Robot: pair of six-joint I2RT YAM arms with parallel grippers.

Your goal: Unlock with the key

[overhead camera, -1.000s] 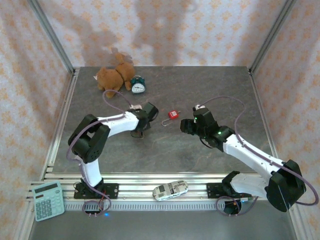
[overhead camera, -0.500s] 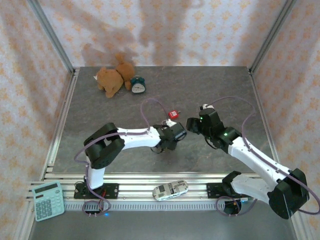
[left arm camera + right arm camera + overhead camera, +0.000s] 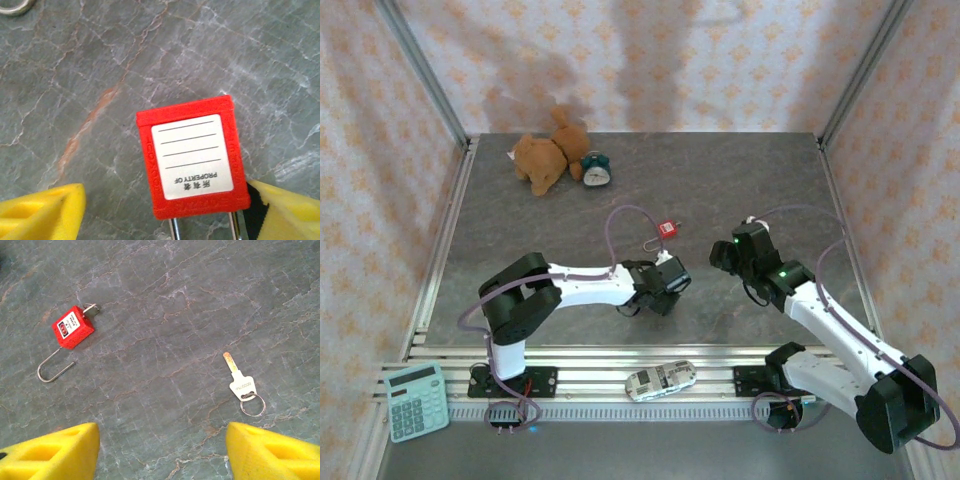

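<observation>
Near the middle of the grey bench point(image 3: 520, 220), two red padlocks point(image 3: 666, 229), flat on the stone, one just beyond the left fingers point(image 3: 42, 210) and to the left of the right fingers point(image 3: 50, 452). One shackle point(image 3: 39, 373), swung open, free end off the body. One loose key point(image 3: 239, 381) with one ring point(image 3: 251, 406), lying well apart from the padlock in the right wrist view, touching nothing else.

Two arms, one pair of yellow fingers each. Left pair spread wide, the other padlock's body low between the tips, one tip just beside its lower corner; contact impossible to tell. Right pair also spread wide, bare bench between, nothing held.

At the back left, one brown stuffed bear point(image 3: 545, 155) and, just beside it, one small alarm clock point(image 3: 596, 172). On the near rail, one pouch with a newsprint pattern; beside the left front corner, one calculator point(image 3: 415, 400).

Hard to make out: a small metal piece point(image 3: 91, 308) at the open padlock's end away from the shackle, too small to name as a second key. From the left wrist, both shackle legs cut off by the lower edge, a metal loop point(image 3: 14, 6) cut off at the top left corner, and a white label point(image 3: 192, 157) with upside-down print, "PROPERTY OF".
</observation>
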